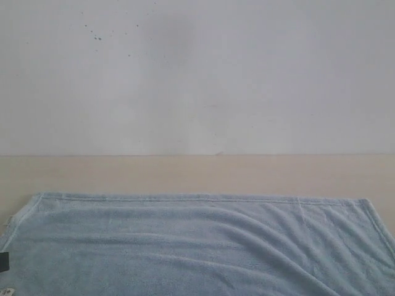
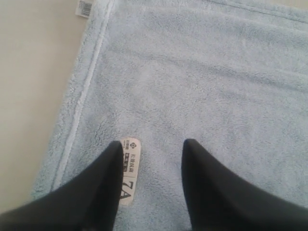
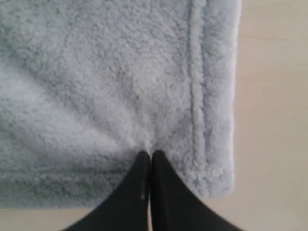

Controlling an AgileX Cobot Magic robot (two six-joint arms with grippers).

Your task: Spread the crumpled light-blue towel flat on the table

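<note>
The light-blue towel (image 1: pixel 197 246) lies spread across the near part of the beige table (image 1: pixel 197 172), with shallow ripples towards its right side. In the left wrist view my left gripper (image 2: pixel 154 144) hovers open over the towel (image 2: pixel 202 86) near its hemmed side edge, and nothing is between the fingers. A white printed label (image 2: pixel 130 168) lies beside one finger. In the right wrist view my right gripper (image 3: pixel 150 154) is shut near a towel corner. The fluffy cloth (image 3: pixel 96 86) puckers at its tips.
A white wall (image 1: pixel 197 74) rises behind the table. A dark piece (image 1: pixel 3 261) shows at the exterior view's left edge. A small barcode tag (image 2: pixel 85 8) sticks out from the towel's hem. Bare table (image 3: pixel 274 120) lies beside the towel corner.
</note>
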